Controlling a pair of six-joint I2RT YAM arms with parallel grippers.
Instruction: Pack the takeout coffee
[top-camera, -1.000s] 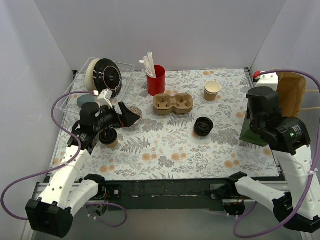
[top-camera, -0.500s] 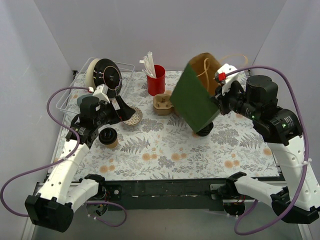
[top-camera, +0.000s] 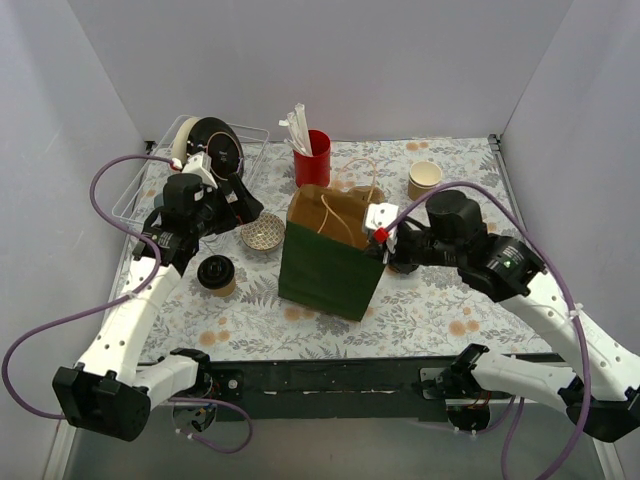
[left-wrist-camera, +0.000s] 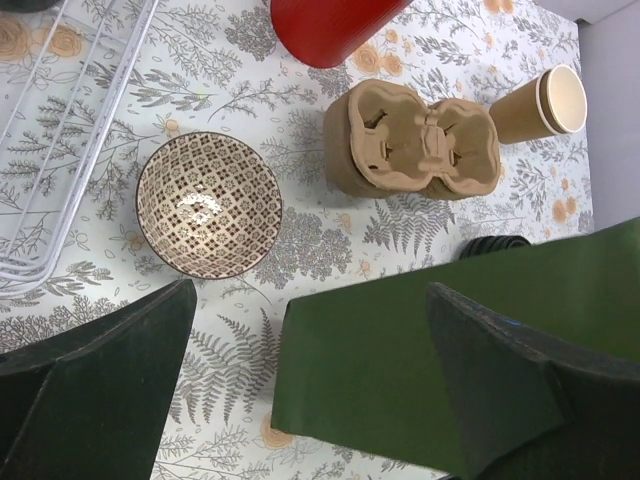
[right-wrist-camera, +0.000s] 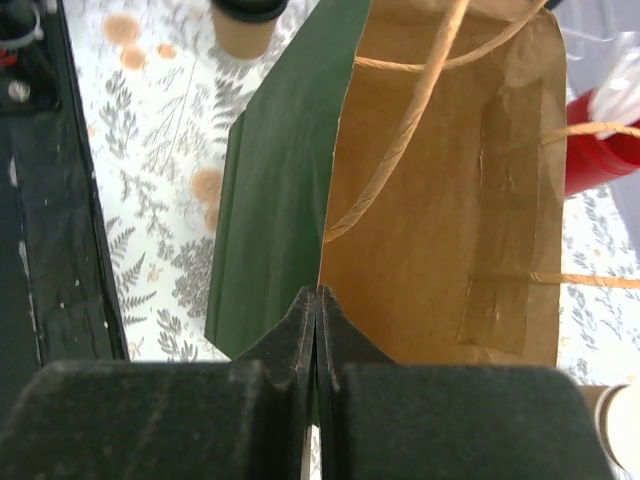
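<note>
The takeout coffee (top-camera: 216, 274), a small brown paper cup with a black lid, stands on the mat at the left; it also shows at the top edge of the right wrist view (right-wrist-camera: 243, 28). A green paper bag (top-camera: 328, 268) with a brown inside hangs tilted and open at the centre. My right gripper (top-camera: 379, 240) is shut on the bag's right rim (right-wrist-camera: 317, 295). My left gripper (top-camera: 249, 207) hovers open behind the cup, above the patterned bowl (top-camera: 262, 232). In the left wrist view the left gripper (left-wrist-camera: 310, 300) holds nothing, over the bag's (left-wrist-camera: 440, 350) near corner.
A red cup (top-camera: 312, 159) with straws stands at the back, a pale tan lidless cup (top-camera: 425, 180) at the back right. A wire rack (top-camera: 160, 170) with plates fills the back left. A cardboard cup carrier (left-wrist-camera: 412, 153) and black lids (left-wrist-camera: 495, 244) sit behind the bag.
My right arm swung the bag from the far right to the table's centre and still holds it up, tilted. My left gripper rose and moved back a little toward the wire rack.
</note>
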